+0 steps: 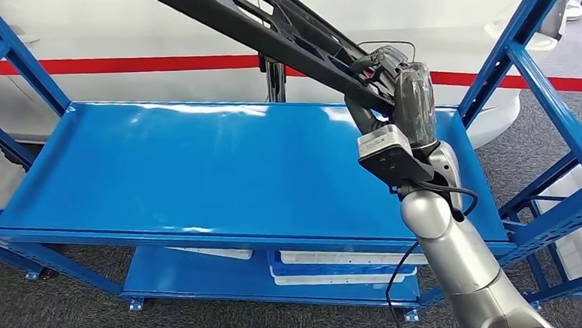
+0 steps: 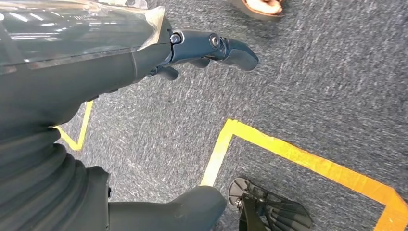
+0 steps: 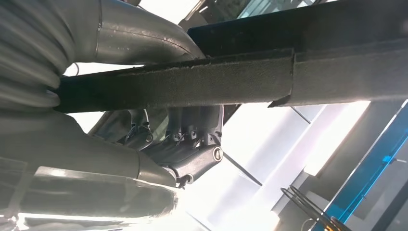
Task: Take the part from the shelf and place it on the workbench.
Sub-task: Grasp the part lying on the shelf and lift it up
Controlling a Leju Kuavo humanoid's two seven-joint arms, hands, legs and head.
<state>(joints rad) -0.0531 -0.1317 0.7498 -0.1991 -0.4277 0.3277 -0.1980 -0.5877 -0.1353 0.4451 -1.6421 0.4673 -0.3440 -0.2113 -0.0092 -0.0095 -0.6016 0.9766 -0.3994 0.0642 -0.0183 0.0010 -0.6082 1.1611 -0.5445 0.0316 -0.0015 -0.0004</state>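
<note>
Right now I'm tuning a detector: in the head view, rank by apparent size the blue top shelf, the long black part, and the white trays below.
1. Blue top shelf
2. Long black part, nearer the camera, so unsure
3. White trays, mostly hidden

You are looking at a glossy blue metal shelf (image 1: 198, 169), a long black bar-shaped part (image 1: 266, 37), a large white object with a red stripe (image 1: 132, 64), and speckled grey carpet with yellow tape lines (image 2: 298, 156).
</note>
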